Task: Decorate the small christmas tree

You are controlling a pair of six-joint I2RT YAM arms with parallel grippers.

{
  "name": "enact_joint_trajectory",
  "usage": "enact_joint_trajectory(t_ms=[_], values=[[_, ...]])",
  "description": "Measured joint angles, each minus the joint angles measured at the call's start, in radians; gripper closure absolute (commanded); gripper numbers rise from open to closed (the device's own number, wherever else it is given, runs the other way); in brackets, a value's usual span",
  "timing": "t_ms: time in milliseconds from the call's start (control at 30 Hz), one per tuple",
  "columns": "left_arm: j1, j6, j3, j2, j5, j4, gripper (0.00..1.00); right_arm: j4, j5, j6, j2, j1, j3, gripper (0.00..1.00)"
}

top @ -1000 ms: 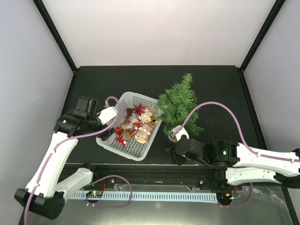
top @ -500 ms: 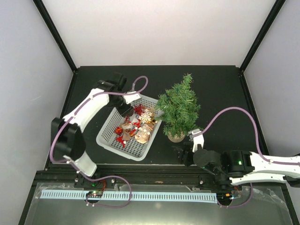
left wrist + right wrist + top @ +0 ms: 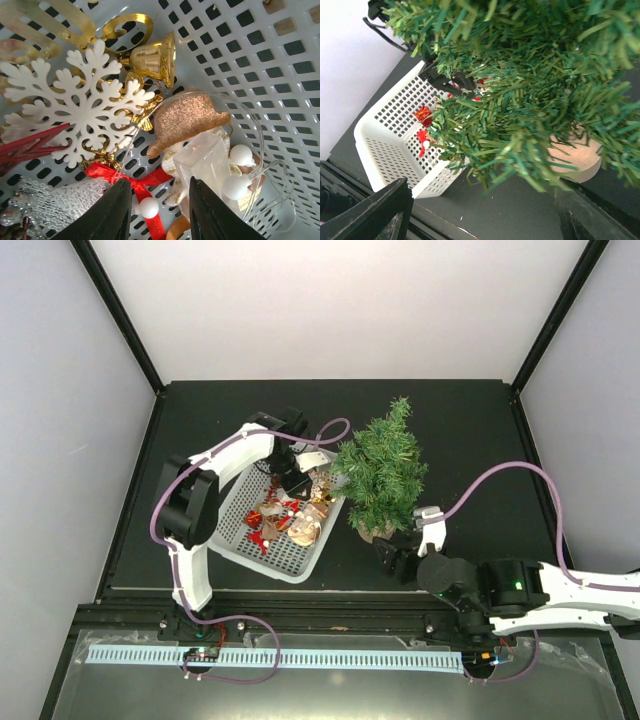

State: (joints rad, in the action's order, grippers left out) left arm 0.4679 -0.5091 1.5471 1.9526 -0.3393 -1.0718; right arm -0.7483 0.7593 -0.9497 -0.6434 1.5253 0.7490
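The small christmas tree (image 3: 383, 465) stands upright on its round tan base (image 3: 375, 532), just right of the white basket (image 3: 240, 540) of ornaments. My left gripper (image 3: 297, 483) reaches down into the basket's far right corner. Its jaws (image 3: 160, 200) stand a little apart over a red ribbon (image 3: 145, 180) and a white bead, beside a clear bauble with a glittery brown hat (image 3: 187, 117). A white snowflake (image 3: 75, 107) and a gold bell (image 3: 152, 57) lie close by. My right gripper (image 3: 398, 558) is open just in front of the tree's base, with the tree (image 3: 520, 90) filling its view.
The basket (image 3: 395, 135) sits at an angle, its far right corner almost under the tree's lower branches. The table's near metal rail (image 3: 300, 600) runs in front of my right gripper. Black frame posts (image 3: 125, 325) and white walls close in the sides and back.
My left arm swung from the basket's left side over to its far right corner, and its jaws narrowed. My right gripper backed away from the tree's base and opened wider.
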Motion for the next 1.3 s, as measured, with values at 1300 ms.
enact_joint_trajectory(t_ms=[1300], values=[[0.044, 0.005, -0.077, 0.073, -0.077, -0.066, 0.42, -0.041, 0.044, 0.029, -0.004, 0.0, -0.032, 0.18]])
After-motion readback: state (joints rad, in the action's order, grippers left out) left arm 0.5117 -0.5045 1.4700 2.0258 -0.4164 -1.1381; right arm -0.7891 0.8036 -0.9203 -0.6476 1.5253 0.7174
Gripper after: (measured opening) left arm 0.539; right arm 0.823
